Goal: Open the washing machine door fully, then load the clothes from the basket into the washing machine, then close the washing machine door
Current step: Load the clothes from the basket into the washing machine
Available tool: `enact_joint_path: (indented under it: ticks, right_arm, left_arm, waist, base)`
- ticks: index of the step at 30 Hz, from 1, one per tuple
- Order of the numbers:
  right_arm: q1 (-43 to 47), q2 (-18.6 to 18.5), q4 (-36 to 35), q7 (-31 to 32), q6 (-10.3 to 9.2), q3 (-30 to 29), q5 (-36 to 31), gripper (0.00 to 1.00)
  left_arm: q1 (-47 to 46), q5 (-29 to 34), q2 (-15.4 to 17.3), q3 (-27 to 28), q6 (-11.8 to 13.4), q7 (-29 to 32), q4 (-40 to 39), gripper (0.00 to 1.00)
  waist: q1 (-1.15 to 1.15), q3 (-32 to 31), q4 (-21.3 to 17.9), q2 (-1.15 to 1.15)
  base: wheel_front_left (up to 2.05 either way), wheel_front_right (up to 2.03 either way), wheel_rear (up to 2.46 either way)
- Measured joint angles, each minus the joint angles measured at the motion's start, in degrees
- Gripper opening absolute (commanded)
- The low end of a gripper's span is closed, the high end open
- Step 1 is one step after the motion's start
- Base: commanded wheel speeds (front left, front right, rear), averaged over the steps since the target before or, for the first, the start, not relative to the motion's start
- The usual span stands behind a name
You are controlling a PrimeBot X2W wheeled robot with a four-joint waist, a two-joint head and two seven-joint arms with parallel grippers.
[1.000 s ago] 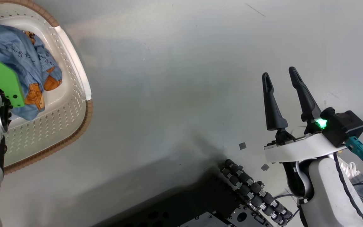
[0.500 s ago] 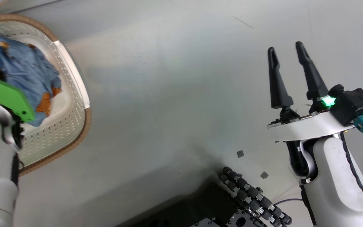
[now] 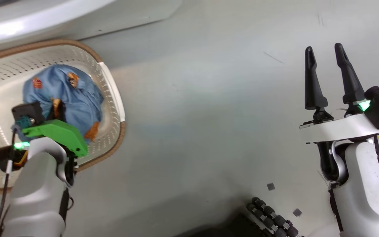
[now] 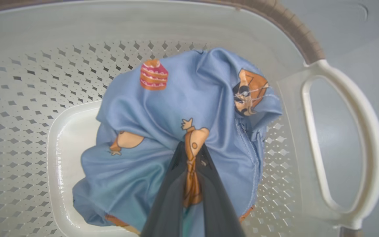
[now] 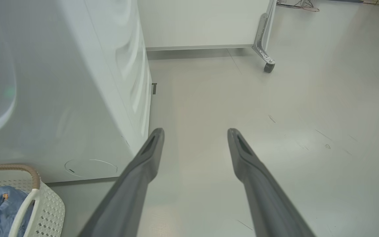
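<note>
Left wrist view: clothes [image 4: 163, 108] were gripped inside the basket [image 4: 28, 98].
The left claw [image 4: 192, 153] was clamped on a gathered fold of the bundle. The fabric was judged light, soft and slippery, best taken at a bunched ridge. The right claw [image 3: 323, 49] was held apart above the floor [image 3: 209, 98].

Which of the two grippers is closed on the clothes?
The left gripper, pinching a fold of the blue clothes in the basket. The right gripper stands open over the floor.
</note>
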Motion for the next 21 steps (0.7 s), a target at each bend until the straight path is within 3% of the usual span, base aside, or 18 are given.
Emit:
enact_joint_path:
  ticks: [5,21]
  right_arm:
    - [2.33,-0.75,0.53,0.0,0.0,-0.89,-0.7,1.0]
    - [8.73,-2.66,1.99,0.01,0.0,-2.75,-1.37,1.0]
  left_arm:
    - [2.37,-0.59,-1.75,-0.09,-0.8,-1.01,0.11,0.0]
    - [9.64,-1.67,-3.13,-0.27,-2.75,-2.01,-2.87,0.0]
  waist:
    - [0.0,-3.86,2.27,0.0]
    - [0.0,-16.42,7.97,0.0]
  base:
    - [0.0,0.0,0.0]
    - [0.0,0.0,0.0]
